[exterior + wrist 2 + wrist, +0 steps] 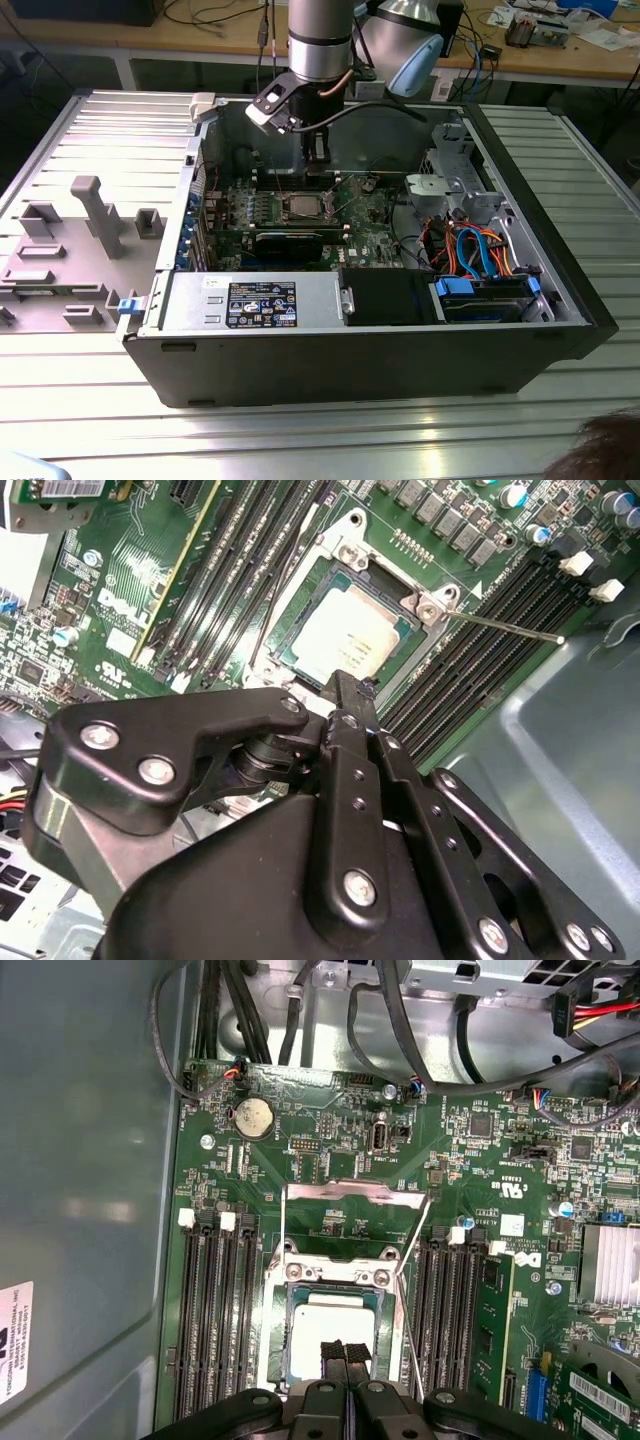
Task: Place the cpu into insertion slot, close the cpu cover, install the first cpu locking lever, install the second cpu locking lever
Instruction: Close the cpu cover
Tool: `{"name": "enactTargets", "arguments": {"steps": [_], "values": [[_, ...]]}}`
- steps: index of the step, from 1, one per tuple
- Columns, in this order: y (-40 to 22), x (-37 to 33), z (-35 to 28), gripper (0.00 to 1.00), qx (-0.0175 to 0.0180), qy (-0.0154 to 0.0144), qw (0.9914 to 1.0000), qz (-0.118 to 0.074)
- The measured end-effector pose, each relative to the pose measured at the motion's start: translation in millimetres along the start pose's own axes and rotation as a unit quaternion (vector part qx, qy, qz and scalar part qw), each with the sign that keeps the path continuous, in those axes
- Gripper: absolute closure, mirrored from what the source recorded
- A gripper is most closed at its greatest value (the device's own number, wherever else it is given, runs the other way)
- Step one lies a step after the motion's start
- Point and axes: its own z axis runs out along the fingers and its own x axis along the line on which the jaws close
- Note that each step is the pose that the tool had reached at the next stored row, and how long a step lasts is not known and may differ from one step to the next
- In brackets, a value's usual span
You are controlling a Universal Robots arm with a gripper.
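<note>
The cpu (328, 1322) lies flat in the insertion slot (330, 1272), its silvery top facing up; it also shows in the second wrist view (345, 638) and the exterior view (303, 207). The cpu cover (345, 1192) is swung up and open beyond the socket, and the green board shows through its window. A thin locking lever (404, 1310) runs along one side of the socket and juts out free (505, 627). My gripper (345, 1352) hovers just above the cpu's near edge with its fingers (333, 1353) together and nothing between them. It hangs over the socket (318, 152).
The open computer case (350, 350) rests on a slatted metal table. Black memory slots (205, 1310) flank the socket on both sides. Cables (400, 1020) and a coin battery (251, 1117) lie past the cover. Drive bays with blue and orange wiring (480, 255) are on the exterior view's right.
</note>
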Motion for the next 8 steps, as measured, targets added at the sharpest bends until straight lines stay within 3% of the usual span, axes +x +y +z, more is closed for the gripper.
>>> {"name": "enactTargets", "arguments": {"steps": [8], "values": [[1.7, -0.2, -0.1, 0.89, 0.0000, 0.0000, 1.00000, 0.000]]}}
